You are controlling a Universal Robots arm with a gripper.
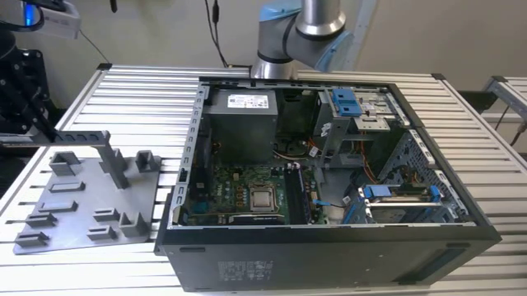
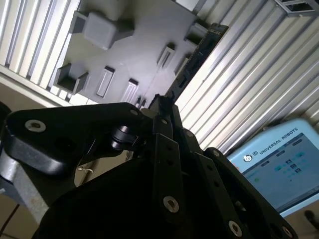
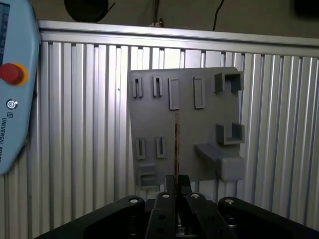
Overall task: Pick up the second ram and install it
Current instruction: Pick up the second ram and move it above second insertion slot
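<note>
In the exterior view my gripper (image 1: 43, 135) hangs at the far left, above the grey holder tray (image 1: 82, 206). It is shut on the second ram (image 1: 78, 135), a thin stick jutting level from the fingers toward the exterior view's right. In both wrist views the dark ram (image 3: 177, 144) (image 2: 195, 52) runs edge-on from my closed fingertips (image 3: 175, 183) (image 2: 162, 107) out over the tray (image 3: 199, 129) (image 2: 134, 45). The open computer case (image 1: 461, 203) lies to the exterior view's right, with the motherboard's memory slots (image 1: 297, 194) beside the processor socket (image 1: 263, 198).
The tray carries upright posts (image 1: 118, 161) and low brackets just under the ram. A power supply (image 1: 240, 126) and blue-tabbed drive cages (image 1: 399, 200) crowd the case. The arm's base (image 1: 300, 37) stands behind it. A teach pendant (image 3: 15, 89) (image 2: 279, 169) rests on the slatted table (image 1: 140, 98).
</note>
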